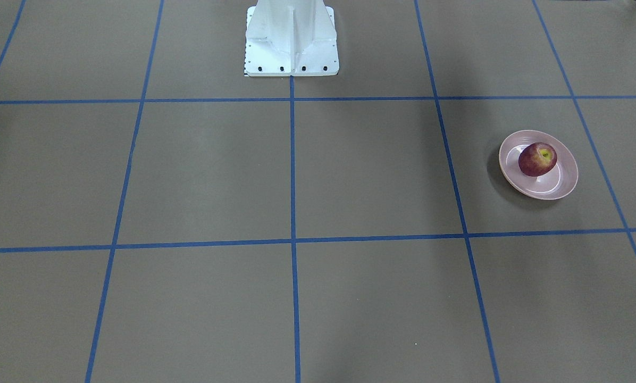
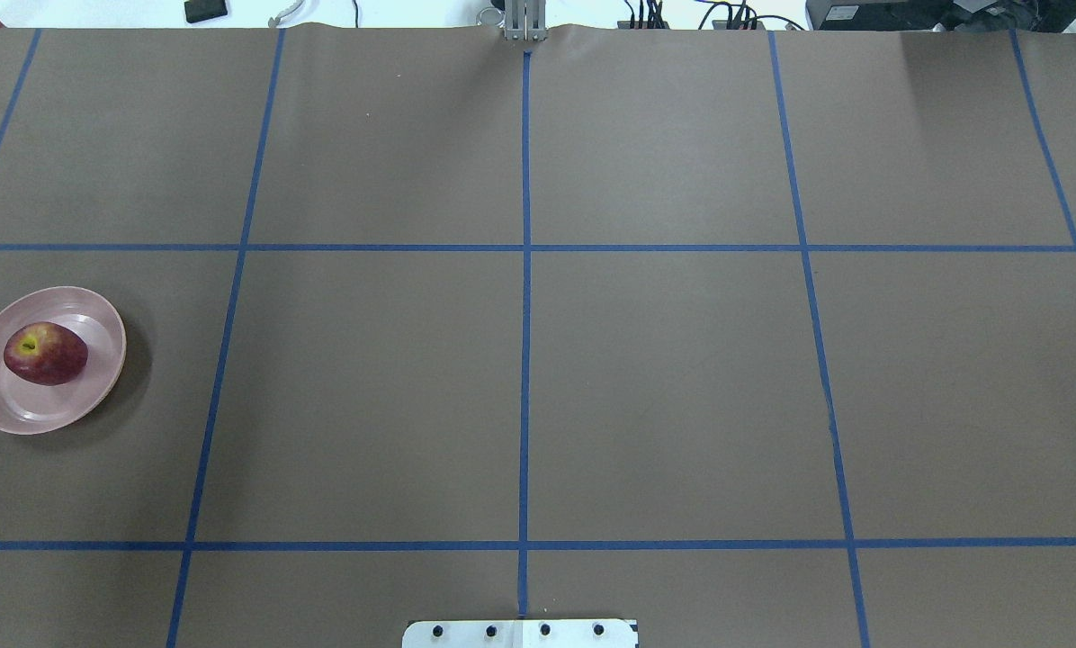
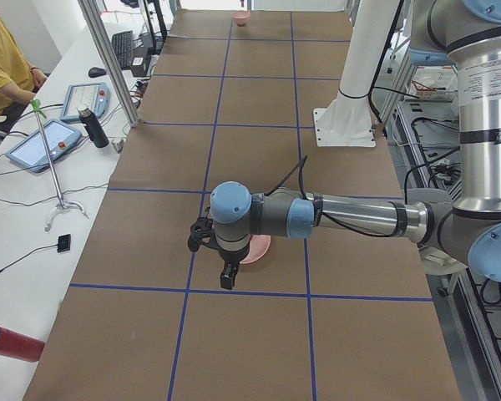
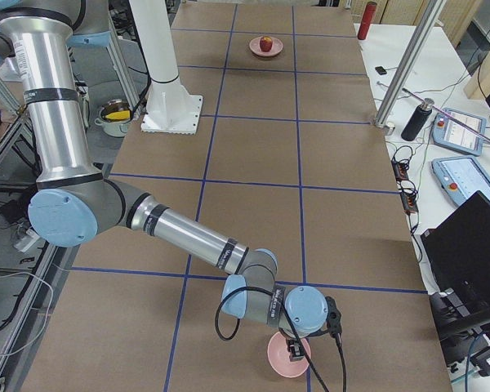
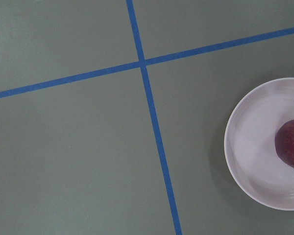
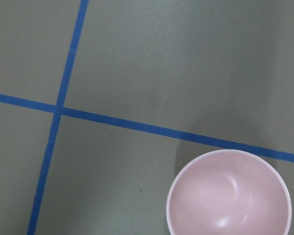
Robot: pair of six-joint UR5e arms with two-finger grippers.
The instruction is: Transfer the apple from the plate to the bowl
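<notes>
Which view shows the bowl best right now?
Right wrist-mounted: the bowl fills the lower right, its empty inside plain, only the bottom rim cut off. Exterior right has the right hand hiding part of it; exterior left shows it tiny at the far end. The front-facing, overhead and left wrist views miss it.

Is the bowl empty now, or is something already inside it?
Empty. In the right wrist view the bowl is bare pink inside; the apple lies on the plate.

Silver arms (image 4: 51,106), pale-blue joint caps (image 4: 61,216) — thin cables (image 4: 217,318), apparently black.
</notes>
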